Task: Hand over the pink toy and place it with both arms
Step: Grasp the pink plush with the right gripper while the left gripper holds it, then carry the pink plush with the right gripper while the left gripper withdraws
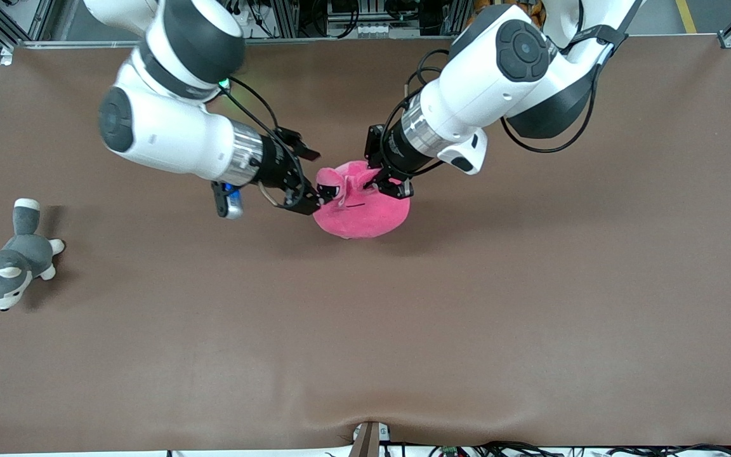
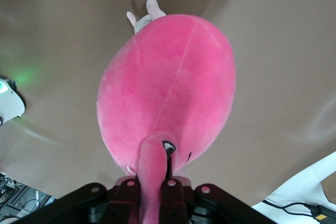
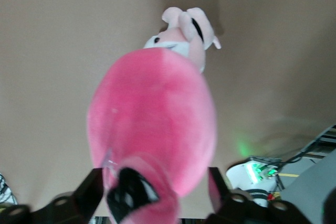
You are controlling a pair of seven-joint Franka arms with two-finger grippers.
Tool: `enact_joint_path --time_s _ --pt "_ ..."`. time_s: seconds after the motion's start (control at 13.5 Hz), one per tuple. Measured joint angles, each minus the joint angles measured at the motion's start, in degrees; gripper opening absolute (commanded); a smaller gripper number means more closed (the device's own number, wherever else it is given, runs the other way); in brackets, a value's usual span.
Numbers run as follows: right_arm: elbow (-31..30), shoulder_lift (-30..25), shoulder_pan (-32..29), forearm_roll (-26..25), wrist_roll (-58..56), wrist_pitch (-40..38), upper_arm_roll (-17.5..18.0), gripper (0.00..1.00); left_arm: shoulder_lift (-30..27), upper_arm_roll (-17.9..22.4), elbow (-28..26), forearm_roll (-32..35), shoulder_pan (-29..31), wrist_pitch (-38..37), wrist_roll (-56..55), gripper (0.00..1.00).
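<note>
At the right arm's end of the brown table (image 1: 530, 304), near its edge, a grey-and-white husky plush (image 1: 10, 263) lies on its side, well apart from everything else. The right arm (image 1: 169, 120) reaches from its base toward the middle of the table, and the right gripper (image 1: 316, 202) meets the pink toy (image 1: 362, 206) at the side where one bulging black eye sits. In the right wrist view its jaws stand apart on either side of the toy (image 3: 152, 124), with the black eye lying between them, so they bracket the plush and do not look pressed onto it. The pink toy itself is held up over the middle of the table, a shadow spread on the cloth beneath it. The left gripper (image 1: 383, 184) has it from the side toward the left arm's base; in the left wrist view its jaws are clamped on a narrow fold of pink fabric (image 2: 152, 182) that runs down between them, and the round body (image 2: 168, 87) swells out past them and fills most of that view. A smaller pale pink-and-white puppy plush (image 3: 186, 32) lies on the table under the toy; the toy hides it wholly from the front camera, and in the left wrist view only its paws (image 2: 144, 14) peek out. The left arm (image 1: 499, 70) comes in from its own base.
</note>
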Motion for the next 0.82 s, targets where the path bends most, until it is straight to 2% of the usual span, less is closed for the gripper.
enact_joint_path --time_s 0.07,0.15,0.52,0.59,0.67,0.74,0.82 --pt "0.0 0.5 0.0 0.0 0.0 0.7 -0.1 0.04 0.0 0.0 0.0 0.0 -0.2 0.0 -0.2 0.00" --pt "0.0 0.7 0.0 0.0 0.0 0.8 -0.1 0.00 0.1 0.0 0.0 0.0 -0.3 0.0 -0.3 0.00" --pt "0.5 0.7 0.0 0.1 0.3 0.8 -0.6 0.00 0.1 0.1 0.1 0.0 -0.3 0.1 -0.3 0.00" --pt "0.6 0.7 -0.2 0.1 0.5 0.8 -0.7 0.00 0.1 0.1 0.1 0.0 -0.3 0.1 -0.3 0.08" --pt "0.7 0.7 -0.4 0.1 0.6 0.8 -0.9 0.00 0.1 0.1 0.1 0.0 -0.3 0.2 0.0 0.57" --pt "0.8 0.7 -0.8 0.1 0.7 0.7 -0.9 0.00 0.1 0.1 0.2 0.0 -0.3 0.4 0.8 1.00" --pt "0.9 0.7 -1.5 0.1 0.9 0.4 -1.0 0.00 0.1 0.1 0.3 0.0 -0.3 0.7 1.5 1.00"
